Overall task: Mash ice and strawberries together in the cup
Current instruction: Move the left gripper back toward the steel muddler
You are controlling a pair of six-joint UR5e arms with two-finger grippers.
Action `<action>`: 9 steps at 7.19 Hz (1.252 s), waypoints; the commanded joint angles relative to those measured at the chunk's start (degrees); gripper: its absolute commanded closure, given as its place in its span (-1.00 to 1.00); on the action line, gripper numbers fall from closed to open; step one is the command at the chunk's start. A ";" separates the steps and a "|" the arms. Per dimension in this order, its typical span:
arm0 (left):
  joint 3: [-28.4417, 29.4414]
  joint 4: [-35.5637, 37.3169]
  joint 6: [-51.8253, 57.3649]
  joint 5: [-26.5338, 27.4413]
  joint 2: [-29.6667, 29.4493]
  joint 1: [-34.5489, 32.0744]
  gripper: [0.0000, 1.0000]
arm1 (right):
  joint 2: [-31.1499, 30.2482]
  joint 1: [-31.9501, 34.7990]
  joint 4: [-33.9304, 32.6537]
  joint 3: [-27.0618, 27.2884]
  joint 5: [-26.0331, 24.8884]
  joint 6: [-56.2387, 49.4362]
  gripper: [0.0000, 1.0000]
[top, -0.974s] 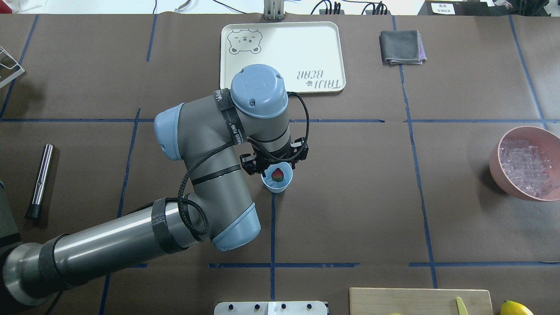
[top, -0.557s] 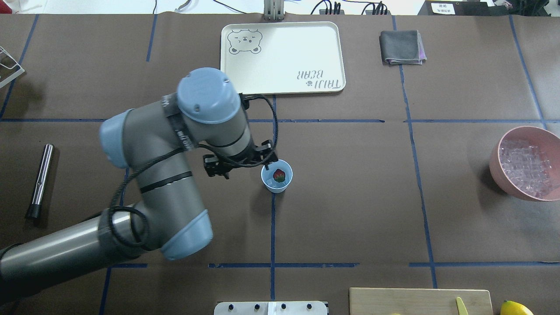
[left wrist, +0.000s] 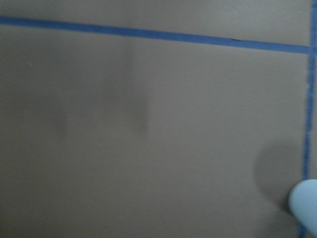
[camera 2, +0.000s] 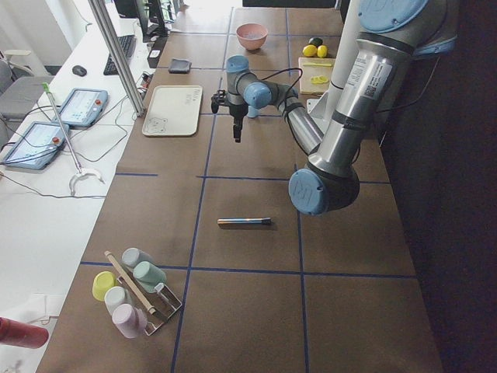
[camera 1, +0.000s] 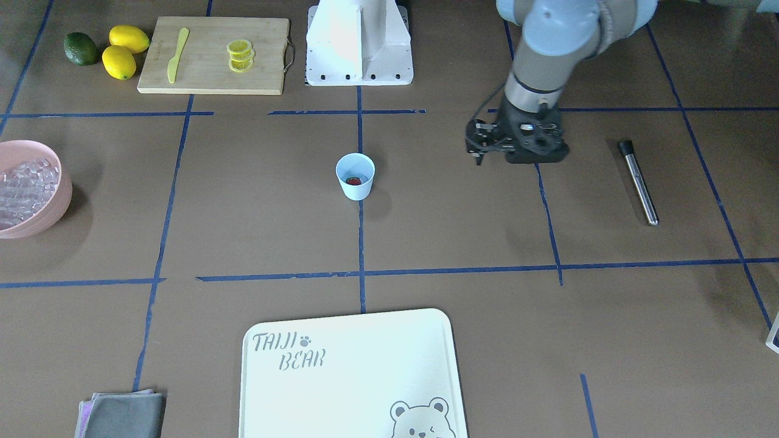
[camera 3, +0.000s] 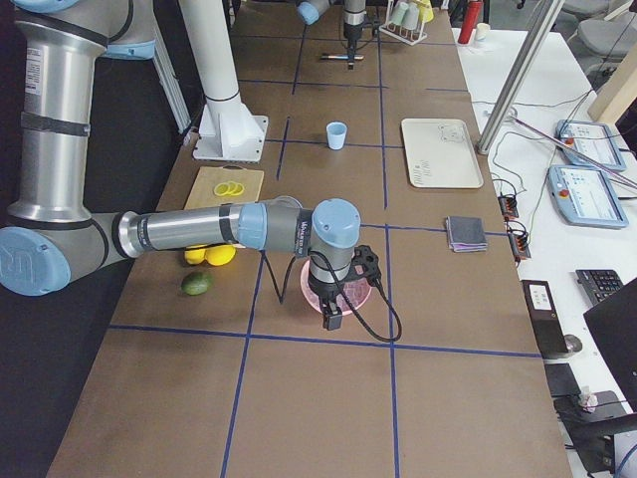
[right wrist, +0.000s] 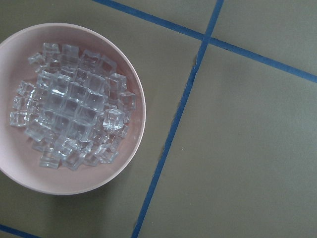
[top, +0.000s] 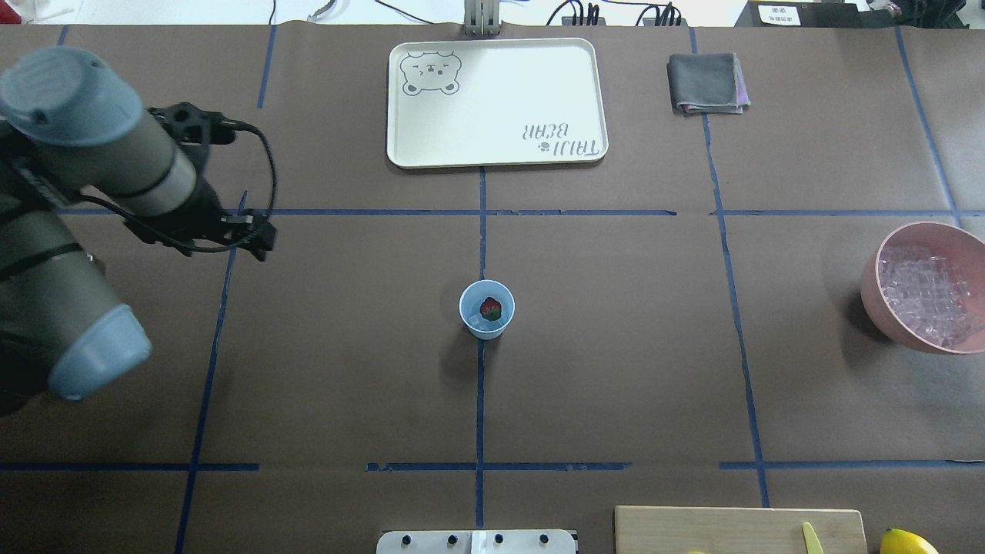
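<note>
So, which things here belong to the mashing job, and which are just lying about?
For the job: cup, strawberry inside it, ice in the pink bowl, metal rod (probably the masher).
Lying about: tray, grey cloth, cutting board, lemon slices, knife, lemons, green fruit.
</note>
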 commanded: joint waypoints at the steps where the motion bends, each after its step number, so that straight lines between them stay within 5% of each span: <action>1: 0.22 -0.92 22.11 -7.30 10.70 -13.95 -1.00 | 0.09 0.00 0.01 -0.04 0.00 0.00 -0.98; 4: 2.33 -2.57 38.01 -12.85 20.29 -24.20 -1.00 | 0.09 0.00 0.01 0.04 0.00 0.00 -0.98; 7: 11.96 -22.63 22.01 -12.51 21.64 -23.60 -1.00 | 0.09 0.00 0.01 0.13 0.09 0.00 -0.98; 9: 19.19 -36.81 9.35 -10.07 21.38 -17.39 -1.00 | 0.09 0.00 0.01 0.13 0.18 0.00 -0.98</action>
